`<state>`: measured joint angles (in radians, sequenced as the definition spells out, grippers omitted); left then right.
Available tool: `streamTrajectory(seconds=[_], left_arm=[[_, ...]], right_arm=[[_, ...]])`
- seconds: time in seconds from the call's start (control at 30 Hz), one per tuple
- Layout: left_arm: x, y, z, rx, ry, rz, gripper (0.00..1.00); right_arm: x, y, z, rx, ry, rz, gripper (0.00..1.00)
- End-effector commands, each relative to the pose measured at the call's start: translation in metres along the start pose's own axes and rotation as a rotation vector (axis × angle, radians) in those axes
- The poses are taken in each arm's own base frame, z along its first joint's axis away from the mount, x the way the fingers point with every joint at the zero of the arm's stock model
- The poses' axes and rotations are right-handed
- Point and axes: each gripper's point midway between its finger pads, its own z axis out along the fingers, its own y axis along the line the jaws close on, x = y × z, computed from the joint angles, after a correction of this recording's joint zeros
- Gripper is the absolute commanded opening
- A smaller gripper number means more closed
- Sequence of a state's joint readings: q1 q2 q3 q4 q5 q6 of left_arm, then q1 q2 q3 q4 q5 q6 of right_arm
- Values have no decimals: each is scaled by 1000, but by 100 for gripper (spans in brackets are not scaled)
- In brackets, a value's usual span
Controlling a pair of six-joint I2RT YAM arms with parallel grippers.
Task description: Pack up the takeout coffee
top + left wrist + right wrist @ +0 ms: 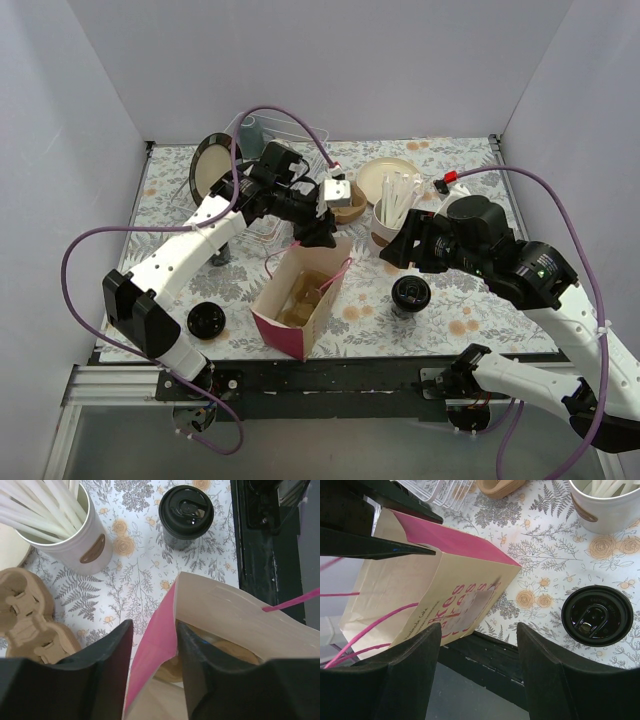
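Bright, even light from above; soft shadows beneath the paper bag (305, 295). Wrist views blur close up, edges dark.

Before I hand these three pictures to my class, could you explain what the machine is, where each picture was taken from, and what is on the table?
It is a pair of robot arms bolted to the table's near edge, each ending in two fingers. One picture looks down from above; the other two come from cameras on the wrists, so the dark shapes at their bottom edges are each arm's own fingers. On the floral tablecloth stands an open pink paper bag. The left gripper straddles the bag's rim, one finger on each side of its wall. The right gripper hangs open, holding nothing, near a lidded coffee cup. A second lidded cup stands left of the bag. Behind are a white pot of sticks and a cardboard cup carrier.
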<state>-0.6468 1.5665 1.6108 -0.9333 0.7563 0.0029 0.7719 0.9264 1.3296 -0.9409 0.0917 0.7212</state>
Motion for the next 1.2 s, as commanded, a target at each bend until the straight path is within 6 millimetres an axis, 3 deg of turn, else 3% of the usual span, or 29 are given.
streamTrajectory(seconds=[0.0, 0.07, 0.1, 0.13, 0.33, 0.4, 0.57, 0.67, 0.83, 1.03, 1.17], left_arm=[[-22, 6, -1, -29, -74, 52, 33], [-23, 9, 0, -61, -79, -15, 26], [-25, 14, -1, -94, -85, -53, 16], [-26, 24, -5, -153, -69, -91, 13], [-7, 27, -26, -357, -10, -432, 0], [3, 23, -33, -414, 26, -577, 0], [26, 17, -62, -612, 89, -813, 0], [26, 10, -80, -704, 36, -912, 0], [39, 5, -99, -847, -54, -1071, 0], [37, 8, -115, -950, -255, -1252, 0], [34, 10, -120, -964, -386, -1342, 0]], right_arm=[[-6, 0, 2, -4, -28, -13, 70], [-7, 2, 1, -7, -29, -10, 70], [-8, 2, 1, -9, -32, -11, 70], [-9, 2, 0, -7, -36, -11, 70], [-7, -4, 0, 16, -37, -14, 70], [-5, -6, 2, 27, -25, -21, 70], [4, -38, 5, 216, 50, -72, 70], [4, -53, 3, 295, 63, -110, 71], [7, -57, 7, 315, 79, -119, 71], [6, -51, 9, 291, 78, -115, 70], [-13, -13, 7, 121, 19, -103, 68]])
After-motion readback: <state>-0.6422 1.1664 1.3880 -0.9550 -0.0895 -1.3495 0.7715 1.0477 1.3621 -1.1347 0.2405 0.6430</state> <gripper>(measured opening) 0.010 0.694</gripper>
